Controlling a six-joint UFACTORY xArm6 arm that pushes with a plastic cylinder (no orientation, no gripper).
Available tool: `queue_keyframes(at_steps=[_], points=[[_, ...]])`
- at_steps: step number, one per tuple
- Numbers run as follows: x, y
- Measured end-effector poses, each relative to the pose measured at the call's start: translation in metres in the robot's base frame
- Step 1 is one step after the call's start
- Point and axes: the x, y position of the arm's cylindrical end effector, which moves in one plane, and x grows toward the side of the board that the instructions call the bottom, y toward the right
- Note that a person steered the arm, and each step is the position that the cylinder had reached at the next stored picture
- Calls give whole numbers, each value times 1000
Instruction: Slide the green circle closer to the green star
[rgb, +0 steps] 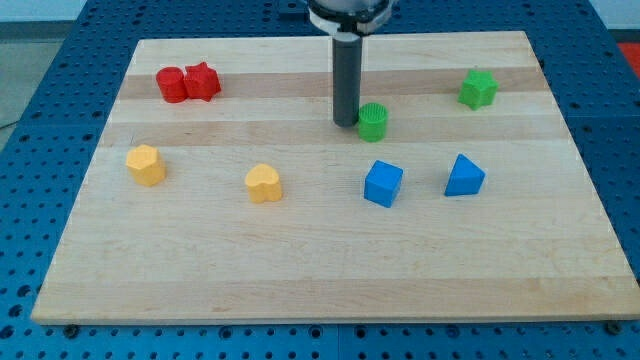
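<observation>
Red pair (187, 83): top left, touching each other.
Yellow blocks (146, 165) and (264, 183): lower left, apart.
My tip (346, 122): no fingers, a bare rod; touching the green circle's left side.
Green circle (373, 121): centre.
Blue cube (383, 184), blue triangle (463, 176): below.
Green star (478, 89): upper right, well apart from circle.

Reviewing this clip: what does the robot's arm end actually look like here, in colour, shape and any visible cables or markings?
Only the arm's lower end shows. My tip ends a straight, smooth, dark grey cylindrical rod. At the view's top the rod joins a wider round collar, white outside with a black underside, cropped by the frame edge. No cables, labels or markings are visible.
</observation>
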Motion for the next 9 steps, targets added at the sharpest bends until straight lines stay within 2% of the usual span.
queue_keyframes(at_steps=[1,2,3,5,7,9], points=[[18,17],[7,66],[-2,86],[26,104],[3,121],[14,111]])
